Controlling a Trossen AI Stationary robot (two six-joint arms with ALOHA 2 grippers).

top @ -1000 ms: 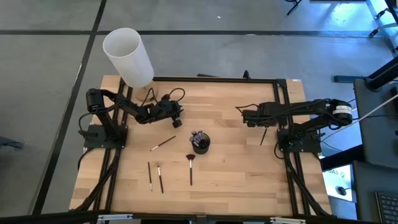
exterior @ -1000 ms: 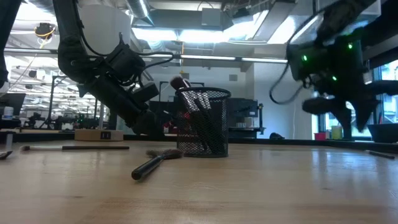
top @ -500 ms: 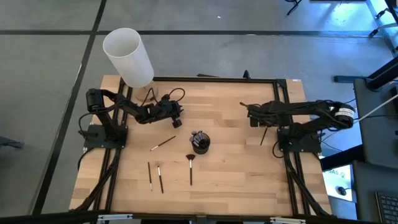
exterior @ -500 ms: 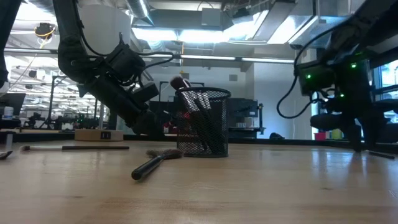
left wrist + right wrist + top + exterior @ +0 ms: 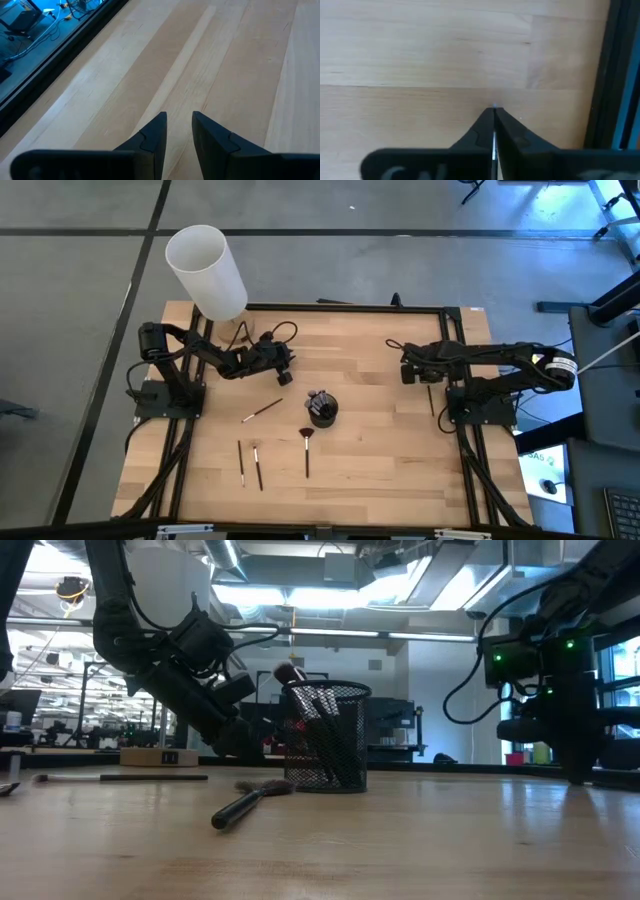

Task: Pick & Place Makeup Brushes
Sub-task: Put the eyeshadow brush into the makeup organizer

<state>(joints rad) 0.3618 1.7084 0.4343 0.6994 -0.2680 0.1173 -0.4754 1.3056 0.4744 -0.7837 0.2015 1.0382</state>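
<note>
The right gripper [image 5: 494, 114] sits low near the worktop's [image 5: 370, 470] right edge, jaws pinched on 1 makeup brush [image 5: 431, 400]. The left gripper [image 5: 178, 122], jaws narrowly parted, hovers toward the far left. 4 brushes [image 5: 250, 464] lie near the front edge beside a mesh cup [image 5: 321, 410] holding others.

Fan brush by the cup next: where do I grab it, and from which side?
Mid-handle of the fan brush, straight from above, closing across the handle. It lies flat, head toward the cup, with bare table either side.
</note>
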